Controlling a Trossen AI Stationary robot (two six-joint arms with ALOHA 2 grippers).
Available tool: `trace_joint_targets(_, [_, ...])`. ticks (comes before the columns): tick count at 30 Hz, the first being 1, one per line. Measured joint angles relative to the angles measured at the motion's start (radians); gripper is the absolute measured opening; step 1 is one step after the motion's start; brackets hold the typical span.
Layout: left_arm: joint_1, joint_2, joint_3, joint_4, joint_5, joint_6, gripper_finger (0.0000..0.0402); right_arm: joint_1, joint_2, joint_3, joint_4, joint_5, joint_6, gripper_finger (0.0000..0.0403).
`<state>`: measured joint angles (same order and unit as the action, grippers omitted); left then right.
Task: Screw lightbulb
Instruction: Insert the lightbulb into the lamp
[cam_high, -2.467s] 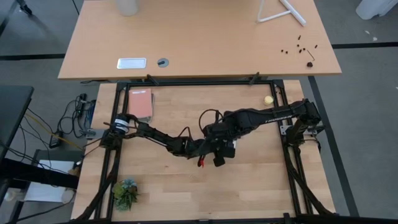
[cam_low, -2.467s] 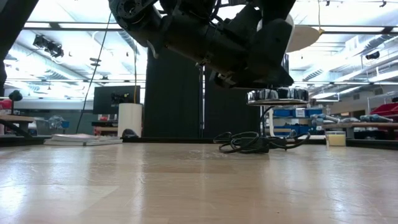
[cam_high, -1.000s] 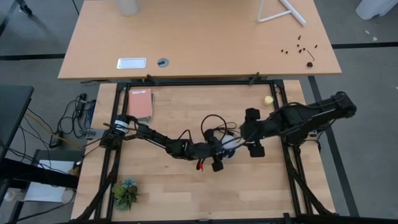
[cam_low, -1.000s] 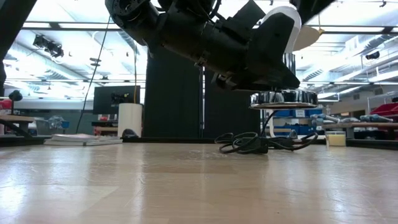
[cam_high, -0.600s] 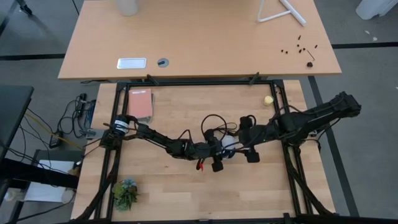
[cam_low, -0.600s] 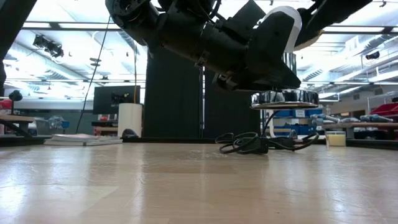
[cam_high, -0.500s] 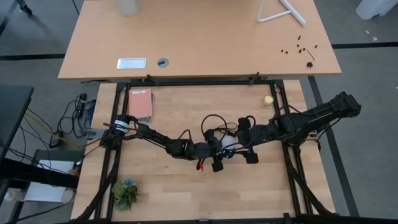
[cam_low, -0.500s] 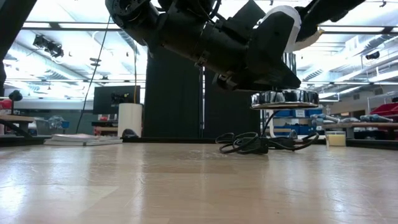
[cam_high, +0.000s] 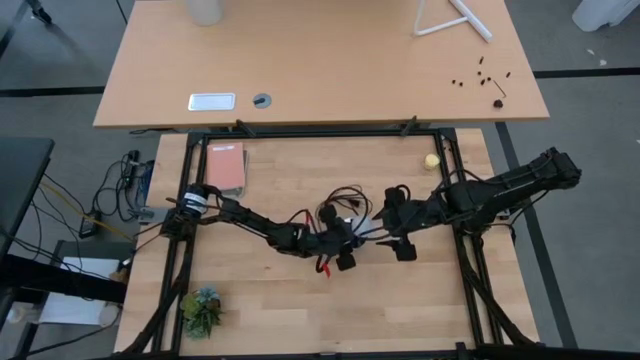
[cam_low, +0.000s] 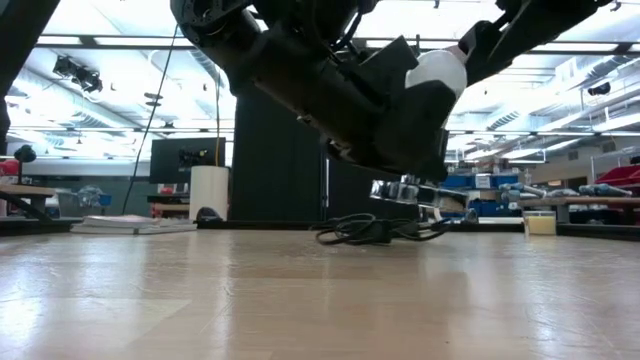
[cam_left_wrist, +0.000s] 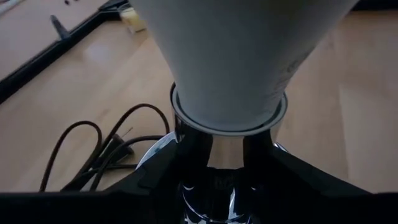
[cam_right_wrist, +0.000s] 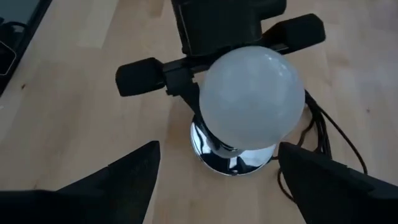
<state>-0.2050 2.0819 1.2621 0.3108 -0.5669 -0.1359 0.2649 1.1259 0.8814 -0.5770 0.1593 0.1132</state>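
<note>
Since half a second ago the left gripper has tilted the silver socket and carried it a little to the left; its cord moved along. Both arms meet at the middle of the wooden table. The left gripper holds the socket by its neck, and the lightbulb already sits in it. The right gripper stands wide, its fingers back from the globe, not touching. Probably one turn is finished.
</note>
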Motion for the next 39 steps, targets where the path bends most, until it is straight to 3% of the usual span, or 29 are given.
trace_joint_targets(8, [0.000,-0.008,0.000,-0.090,-0.113,-0.005,0.0193,0.000,0.000,0.000,0.000,0.000,0.014,0.0335])
trace_joint_targets(17, [0.006,-0.087,-0.053,-0.115,-0.153,-0.030,0.0193,0.000,0.001,-0.055,0.000,-0.004,0.043,0.0335])
trace_joint_targets(21, [0.009,-0.148,-0.146,-0.014,-0.176,-0.029,0.0193,0.000,0.002,-0.078,-0.003,-0.013,0.049,0.0335])
trace_joint_targets(25, [0.028,-0.189,-0.287,0.249,-0.174,0.002,0.0193,0.000,-0.005,-0.079,-0.001,-0.031,0.049,0.0335])
trace_joint_targets(28, [0.057,-0.188,-0.397,0.564,-0.072,0.047,0.0193,0.001,-0.007,-0.079,-0.001,-0.037,0.049,0.0335])
trace_joint_targets(31, [0.095,-0.172,-0.469,0.795,0.116,0.049,0.0193,0.001,-0.008,-0.079,-0.001,-0.037,0.053,0.0335])
trace_joint_targets(34, [0.116,-0.163,-0.498,0.866,0.224,0.047,0.0193,0.001,-0.008,-0.079,0.000,-0.037,0.076,0.0335])
trace_joint_targets(39, [0.134,-0.163,-0.480,0.875,0.241,0.047,0.0193,0.003,0.015,-0.089,0.039,-0.073,0.097,0.0335])
